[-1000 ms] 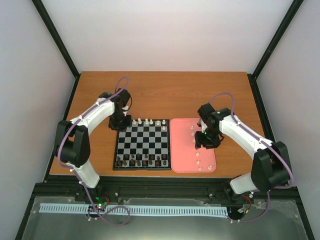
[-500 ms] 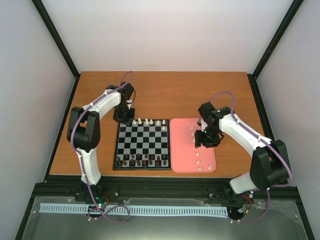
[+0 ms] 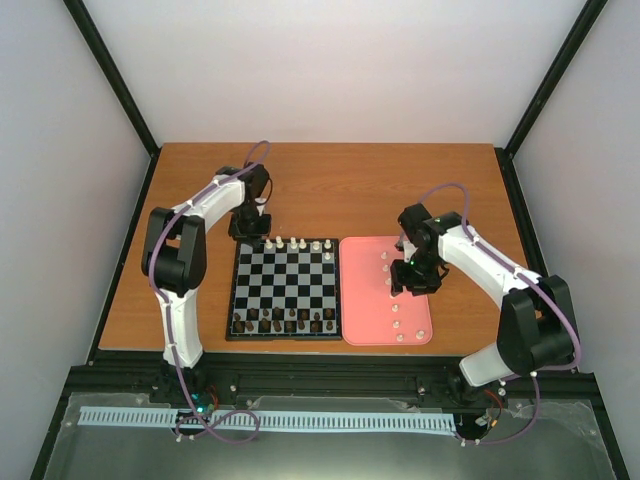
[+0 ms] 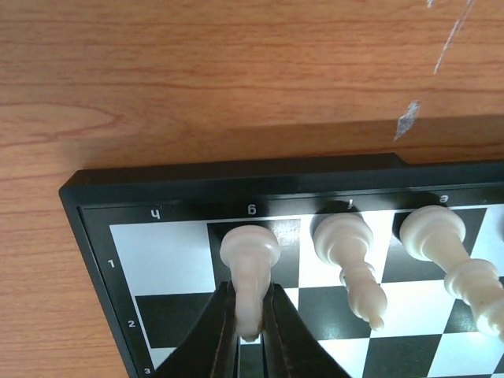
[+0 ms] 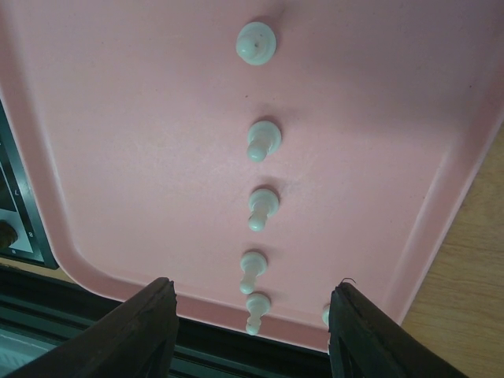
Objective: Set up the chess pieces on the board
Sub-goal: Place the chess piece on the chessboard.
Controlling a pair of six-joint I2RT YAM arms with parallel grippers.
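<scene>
Wood tabletop [image 3: 350,180] carries the board [image 3: 290,285] centre-left in the top view, w/ a pink tray [image 3: 365,330] just right of it. Left gripper [image 4: 250,303] is clamped on a cream piece [image 4: 249,250] at a far-row square near the board's upper-left corner. Right gripper [image 5: 250,287] hangs jaws apart over the tray, holding nothing. Far row looks mostly filled; several cream pieces [image 5: 264,140] wait on the tray, so plenty left imo

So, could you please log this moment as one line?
left gripper: shut on small cream chess piece at edge row of black-and-grey chessboard | right gripper: open above pink rectangular tray
</scene>
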